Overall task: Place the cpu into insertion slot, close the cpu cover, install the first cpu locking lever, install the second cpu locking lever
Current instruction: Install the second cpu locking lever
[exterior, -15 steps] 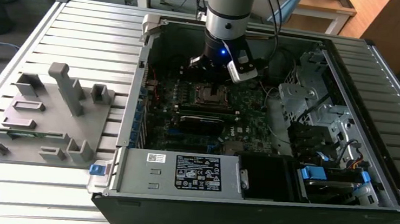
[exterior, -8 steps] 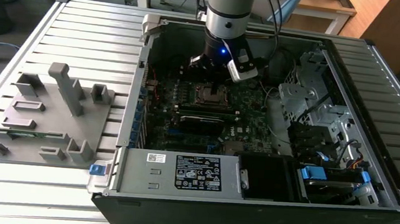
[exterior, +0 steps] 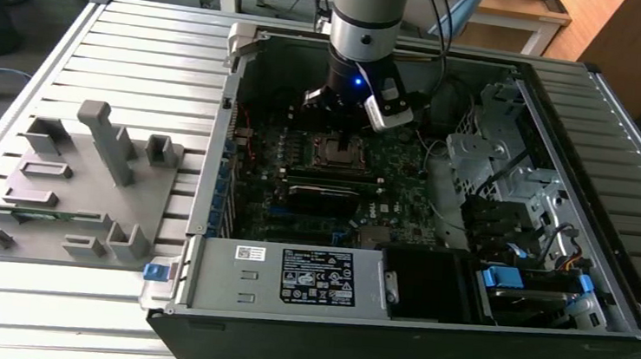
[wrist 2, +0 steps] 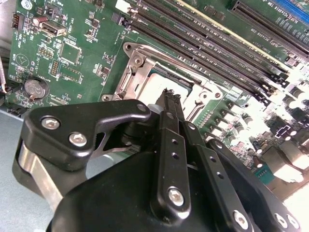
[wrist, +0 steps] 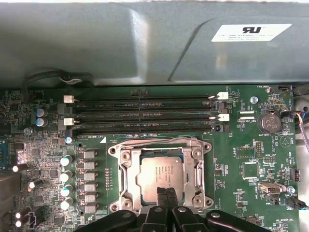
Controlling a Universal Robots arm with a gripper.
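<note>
Silver-grey metal is what I look for first: the cpu [wrist: 162,174] sits flat inside the insertion slot [wrist: 126,175], and the cpu cover [wrist: 195,169] lies down around it, its square cut-out framing the chip. In the first wrist view I see this straight on, with the tool [wrist: 165,192] at the chip's near edge, fingers pressed together and grasping nothing. The long memory slots [wrist: 140,113] run just beyond the socket there.

In the second wrist view I get the slanted side: the tool [wrist 2: 170,94] tips hang over the cover's [wrist 2: 145,72] frame, clenched, and a coin battery [wrist 2: 34,88] shows on the green board [wrist 2: 82,29].

The exterior view gives me what neither wrist camera does: the open computer case [exterior: 401,326] on the slatted desk [exterior: 134,50], the arm [exterior: 367,9] reaching down at about twelve o'clock of the socket [exterior: 335,150], and a grey fixture tray [exterior: 75,193] at nine o'clock of the case.
</note>
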